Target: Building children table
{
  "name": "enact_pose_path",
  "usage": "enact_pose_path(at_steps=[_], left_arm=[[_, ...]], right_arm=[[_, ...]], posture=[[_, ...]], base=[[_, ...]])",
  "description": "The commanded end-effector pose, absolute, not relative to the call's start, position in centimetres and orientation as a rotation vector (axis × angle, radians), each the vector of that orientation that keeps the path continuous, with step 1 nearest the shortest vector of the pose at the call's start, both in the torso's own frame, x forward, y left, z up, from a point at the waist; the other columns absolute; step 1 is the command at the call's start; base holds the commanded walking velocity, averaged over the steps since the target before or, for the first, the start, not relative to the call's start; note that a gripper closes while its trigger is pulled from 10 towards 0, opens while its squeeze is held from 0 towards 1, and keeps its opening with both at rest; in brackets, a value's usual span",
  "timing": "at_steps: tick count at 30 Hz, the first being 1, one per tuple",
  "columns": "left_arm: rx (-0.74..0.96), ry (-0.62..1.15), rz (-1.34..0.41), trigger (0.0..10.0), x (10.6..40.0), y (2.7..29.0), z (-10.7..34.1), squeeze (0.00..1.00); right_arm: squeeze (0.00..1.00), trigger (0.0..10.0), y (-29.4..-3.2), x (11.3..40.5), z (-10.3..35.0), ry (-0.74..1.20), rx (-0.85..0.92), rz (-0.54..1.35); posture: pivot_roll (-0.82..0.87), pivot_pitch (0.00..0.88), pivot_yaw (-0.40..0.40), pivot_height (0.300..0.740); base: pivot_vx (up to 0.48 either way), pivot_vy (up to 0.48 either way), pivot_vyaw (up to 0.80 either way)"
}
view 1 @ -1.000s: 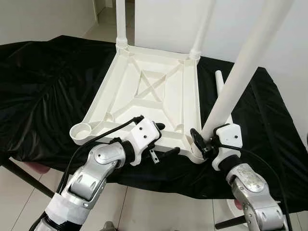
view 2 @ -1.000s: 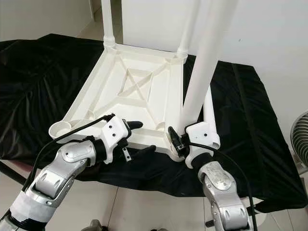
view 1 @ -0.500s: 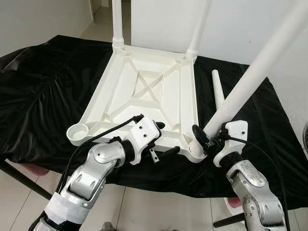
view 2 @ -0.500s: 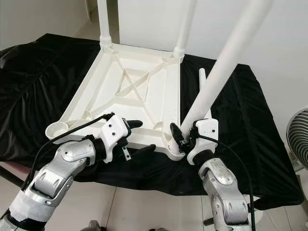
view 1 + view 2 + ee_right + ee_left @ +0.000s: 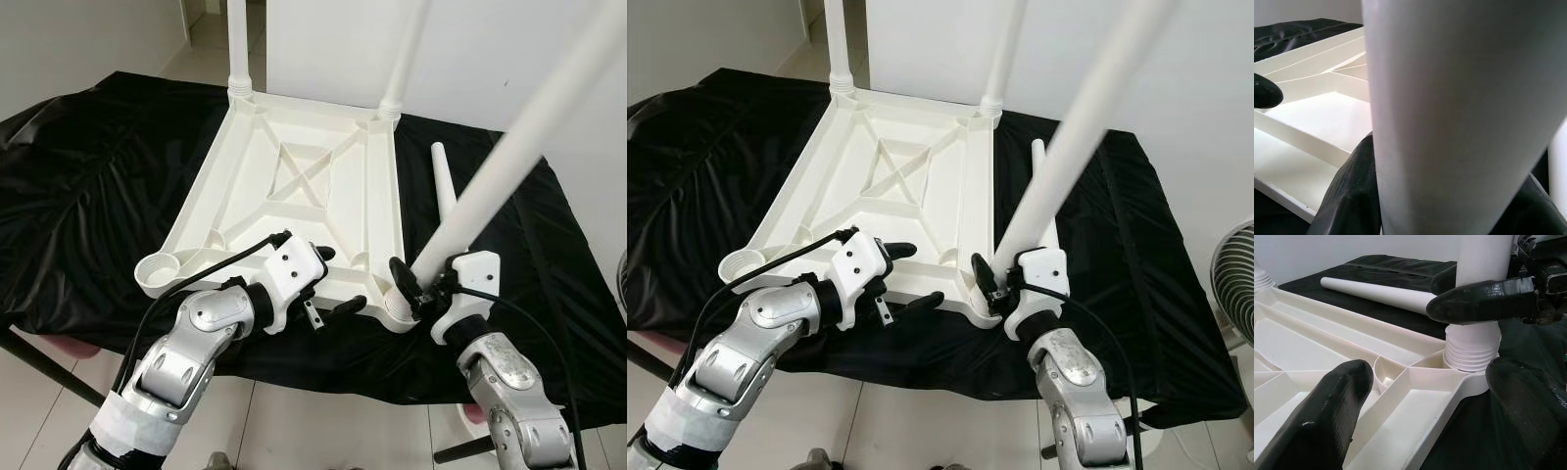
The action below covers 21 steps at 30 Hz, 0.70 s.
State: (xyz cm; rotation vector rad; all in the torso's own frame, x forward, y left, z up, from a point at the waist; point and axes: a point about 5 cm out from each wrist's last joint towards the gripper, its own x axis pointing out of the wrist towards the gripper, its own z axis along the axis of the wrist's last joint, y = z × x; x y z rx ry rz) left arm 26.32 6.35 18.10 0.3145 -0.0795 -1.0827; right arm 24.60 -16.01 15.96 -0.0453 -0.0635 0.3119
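Note:
The white table top [image 5: 294, 176] lies upside down on a black cloth. Two white legs [image 5: 237, 49] [image 5: 404, 59] stand screwed in at its far corners. My right gripper [image 5: 416, 284] is shut on a third leg [image 5: 500, 166], whose threaded end [image 5: 1471, 350] sits at the near right corner socket; this leg leans to the right. A fourth leg [image 5: 446, 186] lies loose on the cloth beside the top's right edge. My left gripper [image 5: 336, 281] is open, its fingers straddling the top's near edge just left of that socket. The near left socket [image 5: 162, 272] is empty.
The black cloth [image 5: 88, 196] covers the whole work table and hangs over its near edge. A white wall stands behind. Pale floor tiles lie below. A fan [image 5: 1239, 284] is at the far right.
The held leg swung from a slight rightward lean to a stronger one, then came back up slightly. The view also shifted a little. My left gripper stayed put.

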Motion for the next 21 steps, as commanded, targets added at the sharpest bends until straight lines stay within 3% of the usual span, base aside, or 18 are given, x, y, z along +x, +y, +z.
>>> enact_pose_path(at_steps=[1,14,21], left_arm=[[0.305,-0.086,-1.067,10.0,26.3,6.4,18.4,0.0],[0.306,-0.091,-1.049,10.0,26.6,6.6,18.6,0.0],[0.304,-0.09,-1.039,10.0,26.6,6.7,18.6,0.0]], right_arm=[[0.0,10.0,-16.3,24.6,13.7,0.058,-0.074,0.302],[0.0,10.0,-16.6,26.0,14.3,0.031,-0.183,0.348],[0.0,10.0,-16.5,25.7,13.7,0.038,-0.141,0.314]], posture=[[0.09,0.105,-0.054,0.74],[0.09,0.111,-0.057,0.74],[0.09,0.115,-0.059,0.74]], base=[[0.0,0.0,0.0],[0.0,0.0,0.0],[0.0,0.0,0.0]])
